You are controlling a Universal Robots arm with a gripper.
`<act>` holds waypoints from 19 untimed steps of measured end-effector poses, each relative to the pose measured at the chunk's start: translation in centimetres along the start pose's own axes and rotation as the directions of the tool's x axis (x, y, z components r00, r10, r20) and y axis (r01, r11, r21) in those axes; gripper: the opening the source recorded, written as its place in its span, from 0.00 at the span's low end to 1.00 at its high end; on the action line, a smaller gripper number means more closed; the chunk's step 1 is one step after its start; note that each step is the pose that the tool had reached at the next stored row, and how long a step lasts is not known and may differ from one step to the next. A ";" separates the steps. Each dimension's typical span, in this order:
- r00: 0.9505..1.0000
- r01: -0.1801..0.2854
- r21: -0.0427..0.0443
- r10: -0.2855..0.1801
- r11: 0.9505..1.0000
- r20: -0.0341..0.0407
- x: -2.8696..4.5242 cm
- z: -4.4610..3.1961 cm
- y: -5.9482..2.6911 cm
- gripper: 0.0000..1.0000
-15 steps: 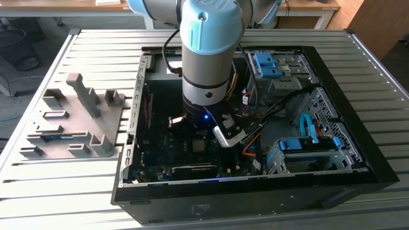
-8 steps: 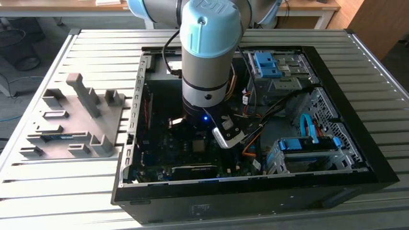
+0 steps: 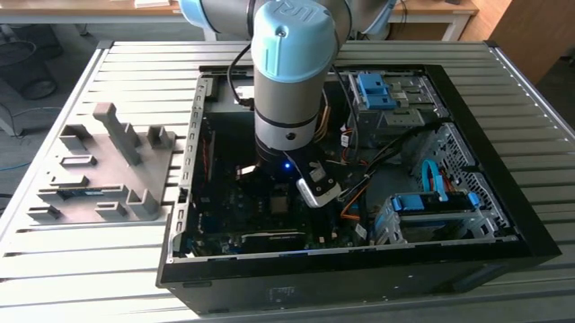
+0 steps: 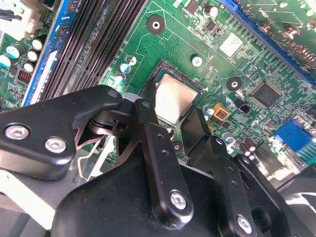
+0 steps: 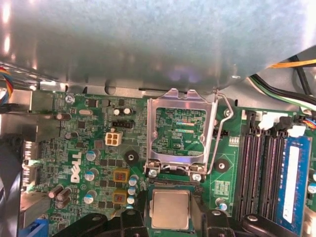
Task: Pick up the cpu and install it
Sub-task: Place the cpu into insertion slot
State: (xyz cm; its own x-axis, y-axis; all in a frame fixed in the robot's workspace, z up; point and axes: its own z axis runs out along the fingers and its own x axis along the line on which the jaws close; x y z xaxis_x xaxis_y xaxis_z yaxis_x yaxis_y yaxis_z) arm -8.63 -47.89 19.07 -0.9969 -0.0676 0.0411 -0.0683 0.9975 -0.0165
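The fingers (image 4: 154, 143) stand on either side of the cpu (image 4: 174, 98), pressed to two opposite edges, so they appear to be grasping it rather than released. In both wrist views the cpu lies flat, squarely between the fingertips and level with the board (image 5: 98, 148). It has no long axis to speak of, being nearly square. It sits in or just over the socket (image 5: 170, 184), whose dark rim shows around it; from these views I judge it lined up with the socket, though whether it is fully seated cannot be told.

Just beside the socket, along an edge the fingers leave free, the frame (image 5: 173, 162) stands hinged open with its lever (image 5: 224, 123) raised. The memory slots (image 5: 259, 173) run nearby. In the exterior view the arm reaches straight down into the open case (image 3: 530, 229) on the desk (image 3: 134, 74).
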 end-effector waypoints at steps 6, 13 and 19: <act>1.000 0.000 0.000 0.000 1.000 0.000 0.00 0.15 0.01 0.47; 1.000 0.000 0.000 0.000 1.000 0.001 0.00 0.15 0.01 0.47; 1.000 0.001 0.000 -0.001 1.000 0.008 0.08 -0.08 0.01 0.47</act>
State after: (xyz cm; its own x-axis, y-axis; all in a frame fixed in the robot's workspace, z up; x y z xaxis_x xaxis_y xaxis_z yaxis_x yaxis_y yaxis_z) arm -8.70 -47.88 19.15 -0.9971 -0.0683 0.0336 -0.0689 0.9975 -0.0165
